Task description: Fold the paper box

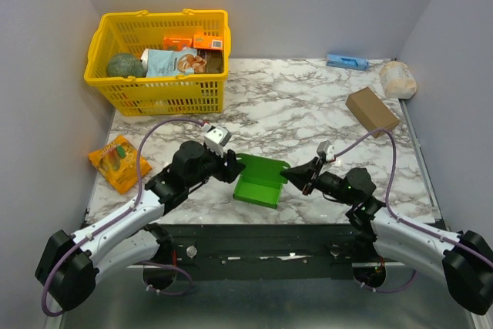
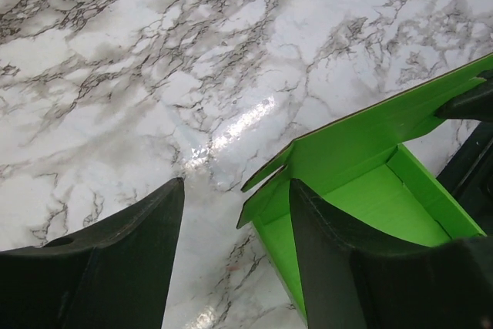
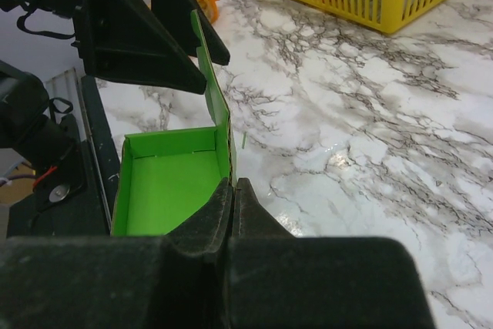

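Observation:
The bright green paper box [image 1: 260, 179] sits near the table's front edge, between my two grippers, as an open tray with one long flap standing up. My left gripper [image 1: 231, 166] is open at the box's left end. In the left wrist view [image 2: 237, 183] its right finger [image 2: 331, 260] is inside the box [image 2: 370, 190], its left finger [image 2: 146, 244] is over bare marble, and a small end flap stands between them. My right gripper [image 1: 290, 177] is shut on the upright flap's edge, as the right wrist view [image 3: 233, 184] shows next to the box's inside [image 3: 166, 190].
A yellow basket [image 1: 158, 59] of groceries stands at the back left. An orange packet [image 1: 118, 161] lies at the left edge. A brown cardboard box [image 1: 371, 109], a white bundle [image 1: 398, 78] and a blue item [image 1: 347, 61] lie at the back right.

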### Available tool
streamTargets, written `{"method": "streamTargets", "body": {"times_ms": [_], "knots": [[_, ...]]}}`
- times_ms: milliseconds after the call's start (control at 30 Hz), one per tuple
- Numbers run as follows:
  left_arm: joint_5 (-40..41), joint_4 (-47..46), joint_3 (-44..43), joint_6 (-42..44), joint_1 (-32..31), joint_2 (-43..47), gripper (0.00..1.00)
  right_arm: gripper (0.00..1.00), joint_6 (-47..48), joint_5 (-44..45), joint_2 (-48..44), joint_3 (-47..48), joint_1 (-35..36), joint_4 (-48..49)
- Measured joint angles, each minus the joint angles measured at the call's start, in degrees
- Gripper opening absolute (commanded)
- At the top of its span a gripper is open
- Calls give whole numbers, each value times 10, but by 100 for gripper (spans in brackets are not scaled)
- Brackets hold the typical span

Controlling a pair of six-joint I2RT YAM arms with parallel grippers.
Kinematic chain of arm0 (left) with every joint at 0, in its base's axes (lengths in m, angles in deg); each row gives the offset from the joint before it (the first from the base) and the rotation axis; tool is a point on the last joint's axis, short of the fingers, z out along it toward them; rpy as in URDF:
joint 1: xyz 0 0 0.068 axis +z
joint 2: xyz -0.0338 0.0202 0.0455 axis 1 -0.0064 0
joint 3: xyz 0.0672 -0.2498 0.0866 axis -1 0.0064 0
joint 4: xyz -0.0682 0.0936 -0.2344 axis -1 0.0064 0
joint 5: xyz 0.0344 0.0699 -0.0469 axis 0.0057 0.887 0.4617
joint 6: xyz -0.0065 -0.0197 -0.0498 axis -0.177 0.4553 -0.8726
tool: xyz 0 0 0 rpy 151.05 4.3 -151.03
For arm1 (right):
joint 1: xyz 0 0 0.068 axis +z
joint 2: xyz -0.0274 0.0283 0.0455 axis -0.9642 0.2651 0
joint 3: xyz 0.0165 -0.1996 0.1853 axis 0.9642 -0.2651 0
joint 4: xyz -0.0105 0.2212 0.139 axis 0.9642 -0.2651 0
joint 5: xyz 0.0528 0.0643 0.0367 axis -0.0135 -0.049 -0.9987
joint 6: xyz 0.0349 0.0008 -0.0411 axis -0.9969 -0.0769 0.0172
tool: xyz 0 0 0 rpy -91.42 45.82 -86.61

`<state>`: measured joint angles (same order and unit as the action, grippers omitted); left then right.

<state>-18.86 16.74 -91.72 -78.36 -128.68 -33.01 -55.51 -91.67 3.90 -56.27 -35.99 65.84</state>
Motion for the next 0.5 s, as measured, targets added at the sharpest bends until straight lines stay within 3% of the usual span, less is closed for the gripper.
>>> {"method": "streamTargets", "body": {"times_ms": [267,500], "knots": [[-42,-21,2,0,4,-14,3,5,2,-9,6,3,0,-17],[-55,-33,2,-3,8,-45,0,7,23,11,33,32,-1,-50]]}}
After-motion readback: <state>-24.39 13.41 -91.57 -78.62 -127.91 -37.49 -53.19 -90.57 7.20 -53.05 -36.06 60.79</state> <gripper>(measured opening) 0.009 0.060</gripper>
